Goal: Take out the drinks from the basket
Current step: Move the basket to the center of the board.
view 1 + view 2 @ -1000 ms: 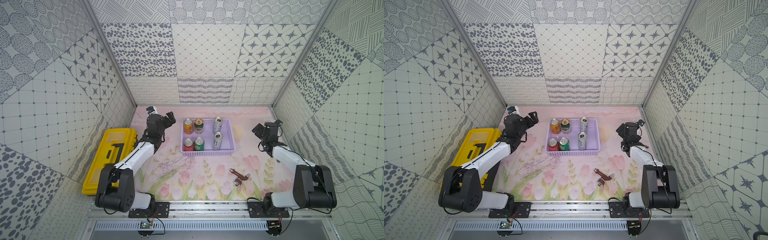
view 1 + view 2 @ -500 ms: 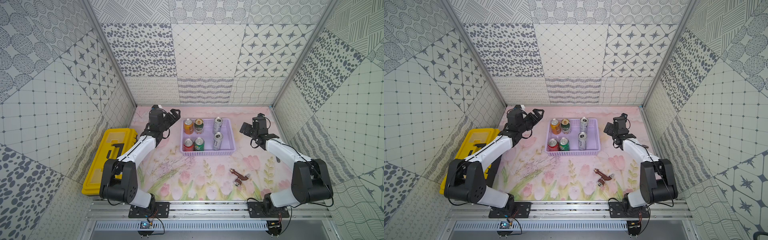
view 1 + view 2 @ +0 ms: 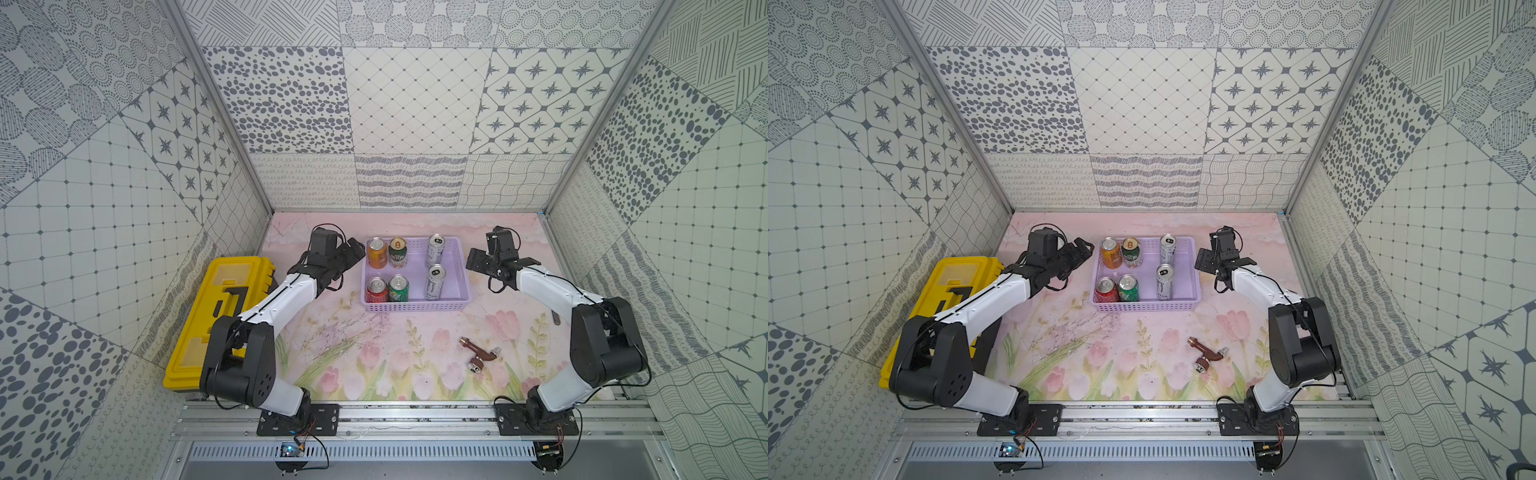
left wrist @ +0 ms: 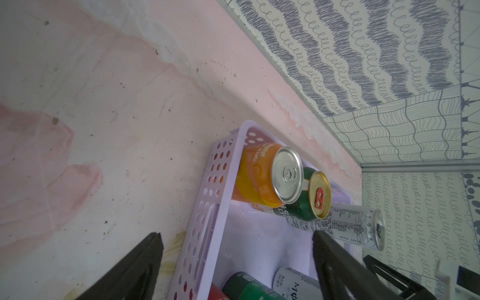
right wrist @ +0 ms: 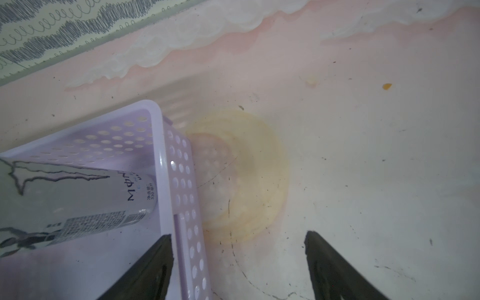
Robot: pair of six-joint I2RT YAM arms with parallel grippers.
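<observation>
The lilac basket point(image 3: 415, 307) point(image 3: 1144, 306) sits at the back middle of the mat. Six drinks stand upright in it: orange point(image 3: 377, 253), dark green with a gold top point(image 3: 397, 252), red point(image 3: 376, 290), bright green point(image 3: 398, 289) and two slim silver cans point(image 3: 435, 249) point(image 3: 434, 282). My left gripper point(image 3: 353, 251) point(image 4: 235, 233) is open and hangs over the basket's left wall, next to the orange can point(image 4: 257, 179). My right gripper point(image 3: 476, 259) point(image 5: 238, 233) is open over the basket's right wall point(image 5: 181, 181), near a silver can point(image 5: 78, 197). Neither gripper holds anything.
A yellow toolbox point(image 3: 220, 316) lies along the left wall beside the left arm. A brown tap fitting point(image 3: 478, 355) lies on the mat at the front right. Patterned walls close in the back and both sides.
Both arms have swung inward to the basket: the left gripper moved right to its left wall, the right gripper moved left to its right wall. The cans have not moved.
</observation>
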